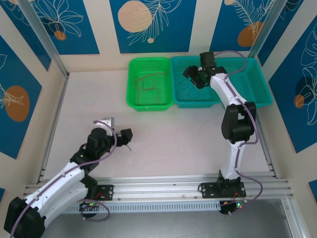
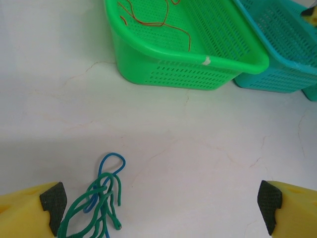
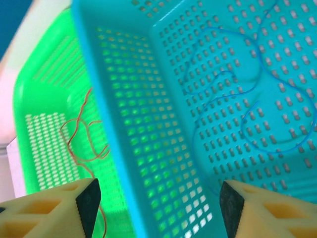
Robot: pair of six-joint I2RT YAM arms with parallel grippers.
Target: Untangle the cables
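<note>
A small tangle of green cable (image 2: 103,198) and blue cable (image 2: 113,154) lies on the white table, just inside the left finger of my left gripper (image 2: 161,206). That gripper (image 1: 124,136) is open and holds nothing. A thin red-brown cable (image 1: 148,84) lies loose in the green basket (image 1: 151,105); the wrist views catch it too (image 2: 163,24) (image 3: 85,127). A hair-thin blue cable (image 3: 277,150) curls on the floor of the teal basket (image 1: 262,84). My right gripper (image 1: 195,77) hovers over that basket, open and empty (image 3: 157,203).
Three baskets stand side by side at the back of the table, touching; the left wrist view has the green one (image 2: 188,69) ahead and the teal one (image 2: 277,74) to its right. Bare white table lies between the baskets and the left gripper.
</note>
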